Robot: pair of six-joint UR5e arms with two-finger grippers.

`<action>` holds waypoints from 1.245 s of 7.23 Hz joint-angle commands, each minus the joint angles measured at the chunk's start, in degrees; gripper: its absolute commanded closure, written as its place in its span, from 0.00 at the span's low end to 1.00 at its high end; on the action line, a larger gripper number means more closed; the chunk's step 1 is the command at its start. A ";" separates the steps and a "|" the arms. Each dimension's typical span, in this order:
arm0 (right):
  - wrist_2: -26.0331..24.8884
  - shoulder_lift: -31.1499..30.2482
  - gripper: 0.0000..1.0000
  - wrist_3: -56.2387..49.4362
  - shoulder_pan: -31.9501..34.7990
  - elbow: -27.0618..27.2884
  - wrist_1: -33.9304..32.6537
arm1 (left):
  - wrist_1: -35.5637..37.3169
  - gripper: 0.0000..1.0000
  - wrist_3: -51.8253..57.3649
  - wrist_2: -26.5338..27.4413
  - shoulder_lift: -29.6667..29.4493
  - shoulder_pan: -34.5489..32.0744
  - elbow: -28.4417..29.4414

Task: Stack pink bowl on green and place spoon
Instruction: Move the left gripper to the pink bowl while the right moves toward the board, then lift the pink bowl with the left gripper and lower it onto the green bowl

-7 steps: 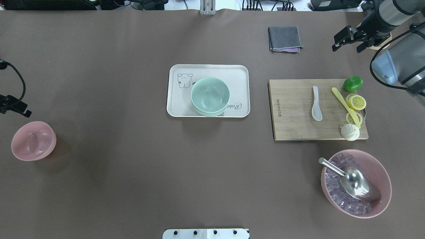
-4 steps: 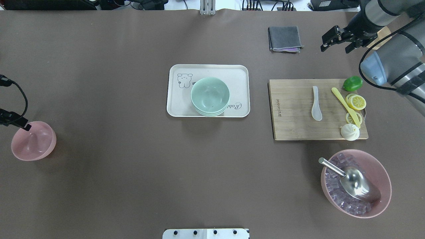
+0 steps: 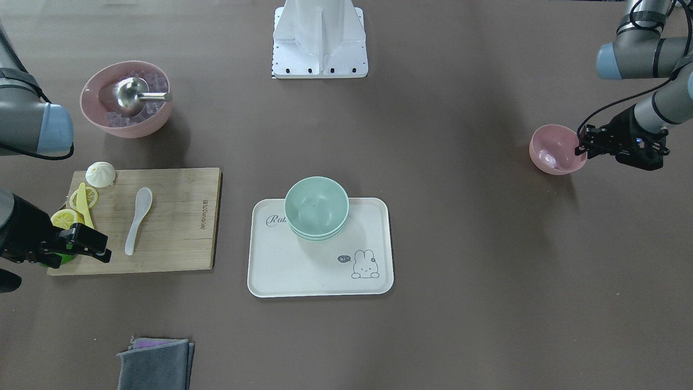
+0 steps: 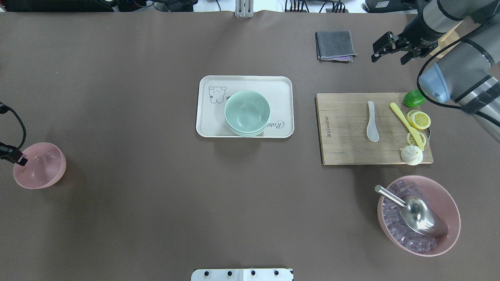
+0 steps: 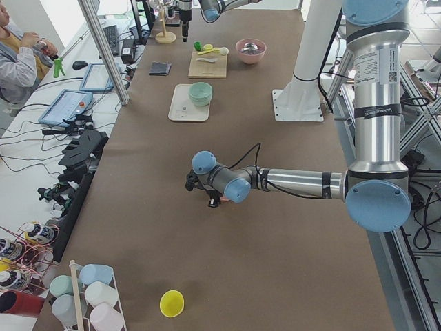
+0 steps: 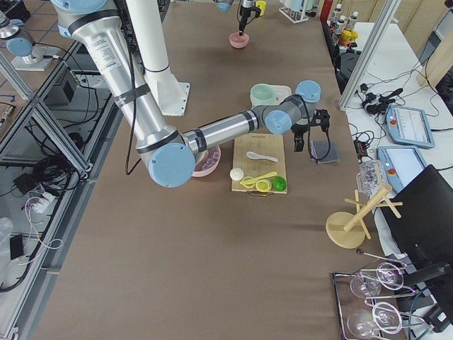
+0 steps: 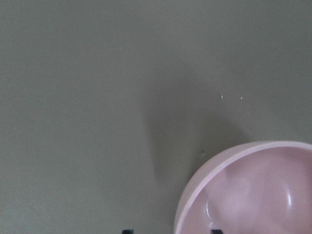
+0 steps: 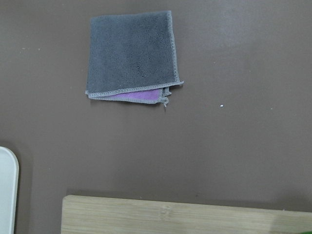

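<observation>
The small pink bowl (image 4: 40,165) stands on the table at the far left; it also shows in the front view (image 3: 556,149) and the left wrist view (image 7: 253,195). My left gripper (image 4: 17,158) is closing, with one fingertip inside and one outside the bowl's outer rim. Stacked green bowls (image 4: 247,112) sit on the white tray (image 4: 211,117). The white spoon (image 4: 372,121) lies on the wooden cutting board (image 4: 343,132). My right gripper (image 4: 389,54) is open and empty, beyond the board's far edge, to the right of the grey cloth (image 4: 336,45).
On the board lie a yellow knife (image 4: 406,125), lemon slices (image 4: 418,120) and a white bun (image 4: 411,155); a lime (image 4: 412,99) sits at its corner. A large pink bowl (image 4: 449,210) with ice and a metal scoop stands at the near right.
My left gripper has moved toward the robot's side onto the pink bowl's rim. My right gripper has moved left, closer to the grey cloth.
</observation>
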 commanded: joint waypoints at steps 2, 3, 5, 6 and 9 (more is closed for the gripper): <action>-1.33 3.07 0.00 5.44 -2.76 -0.40 -0.02 | 8.28 1.00 -9.02 -3.30 -13.54 0.10 -1.16; -2.29 3.26 0.00 7.39 -4.52 -0.31 0.07 | 22.97 1.00 -9.49 -3.93 -25.80 -0.51 -1.25; -2.48 2.30 0.00 8.02 -5.59 -0.05 -0.02 | 37.33 1.00 -17.78 -0.53 -46.07 1.75 2.68; -2.48 1.86 0.00 8.29 -6.03 0.04 -0.02 | 35.70 1.00 -24.02 1.23 -50.41 6.38 4.71; -2.39 1.33 0.00 9.34 -6.47 0.30 -0.02 | 22.33 1.00 -33.03 6.25 -58.80 13.62 18.08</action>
